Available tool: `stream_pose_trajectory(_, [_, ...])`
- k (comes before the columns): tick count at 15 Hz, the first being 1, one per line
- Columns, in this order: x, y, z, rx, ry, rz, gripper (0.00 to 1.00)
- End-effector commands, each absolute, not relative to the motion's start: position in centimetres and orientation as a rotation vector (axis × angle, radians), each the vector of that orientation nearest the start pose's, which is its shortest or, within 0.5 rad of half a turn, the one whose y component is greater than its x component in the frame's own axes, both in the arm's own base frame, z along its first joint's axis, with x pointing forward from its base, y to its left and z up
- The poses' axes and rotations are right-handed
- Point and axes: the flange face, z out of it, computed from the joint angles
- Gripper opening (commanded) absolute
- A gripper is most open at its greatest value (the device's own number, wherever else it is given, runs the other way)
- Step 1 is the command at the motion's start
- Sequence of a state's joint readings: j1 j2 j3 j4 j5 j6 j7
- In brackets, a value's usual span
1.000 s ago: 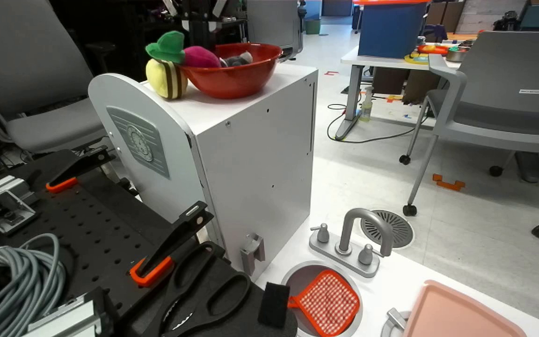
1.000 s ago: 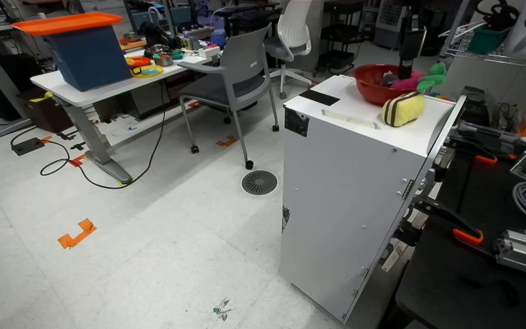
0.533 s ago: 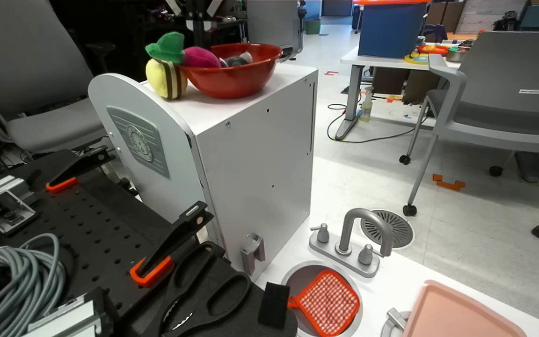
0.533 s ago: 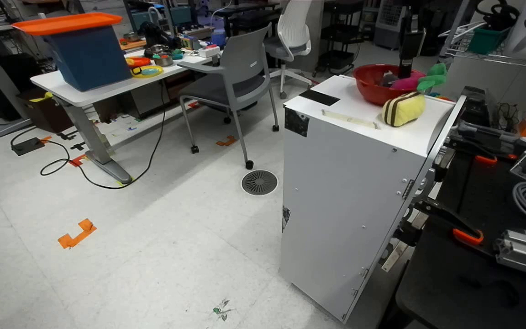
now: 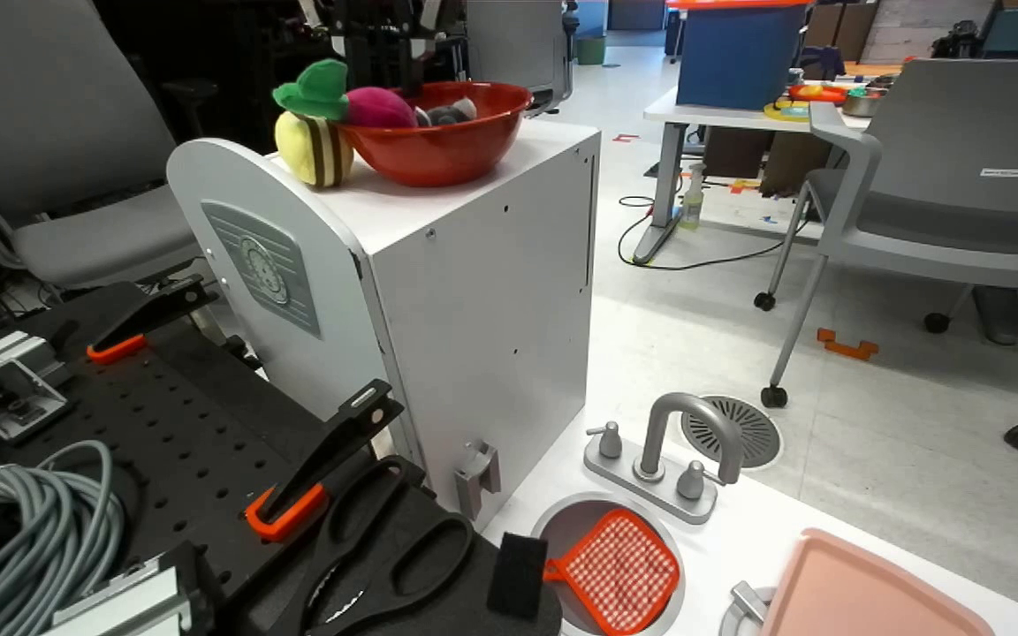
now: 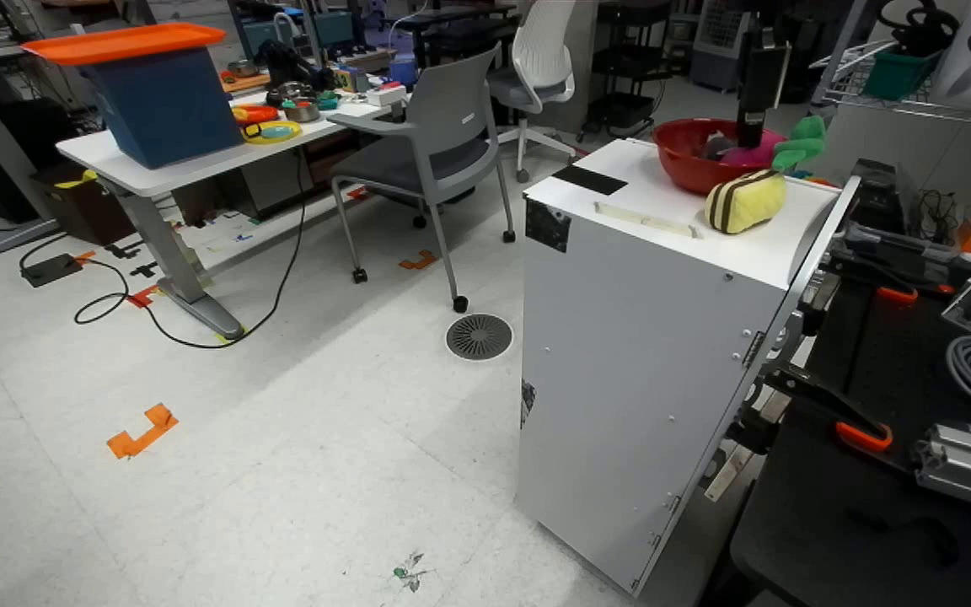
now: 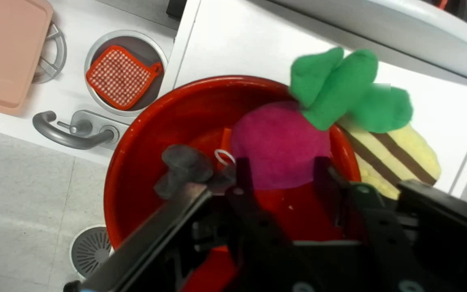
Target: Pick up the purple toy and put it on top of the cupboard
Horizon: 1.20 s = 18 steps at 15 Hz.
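The purple toy, a magenta plush with green leaves, shows in both exterior views [image 5: 381, 108] [image 6: 757, 153] and in the wrist view [image 7: 278, 134]. It lies in the red bowl [image 5: 447, 159], its leaves hanging over the rim. The bowl stands on the flat top of the white cupboard [image 5: 491, 291], which also shows in an exterior view [image 6: 629, 354]. My gripper [image 7: 283, 172] points down at the toy; its fingers are apart, their tips overlapping the toy's near end. In an exterior view it is at the bowl [image 6: 753, 135]; fingertip contact is partly hidden.
A yellow and brown striped plush [image 5: 315, 150] sits against the bowl, under the leaves. A grey plush [image 7: 185, 166] lies inside the bowl. The cupboard's curved panel [image 5: 270, 256] rises along one edge. A sink with a faucet [image 5: 695, 433] is below.
My gripper's fingers have spread wider than half a second ago, and the gripper has shifted slightly. The toy's green leaves have shifted a little outward. The rest looks the same.
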<state>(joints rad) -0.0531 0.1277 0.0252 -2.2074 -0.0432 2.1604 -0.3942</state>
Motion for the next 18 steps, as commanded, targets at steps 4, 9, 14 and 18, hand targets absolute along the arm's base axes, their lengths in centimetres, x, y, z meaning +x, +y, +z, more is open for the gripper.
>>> stream_pose_trajectory(4, [52.8, -3.8, 30.8, -3.097, -0.684, 0.304, 0.99])
stream_pose_trajectory(9, [53.4, -4.7, 30.1, -3.088, -0.727, 0.316, 1.00])
stream_pose_trajectory(14, [55.0, -5.1, 29.4, -3.114, -0.803, 0.284, 1.00])
stream_pose_trajectory(18, [56.2, -5.2, 29.2, -3.125, -0.842, 0.280, 1.00])
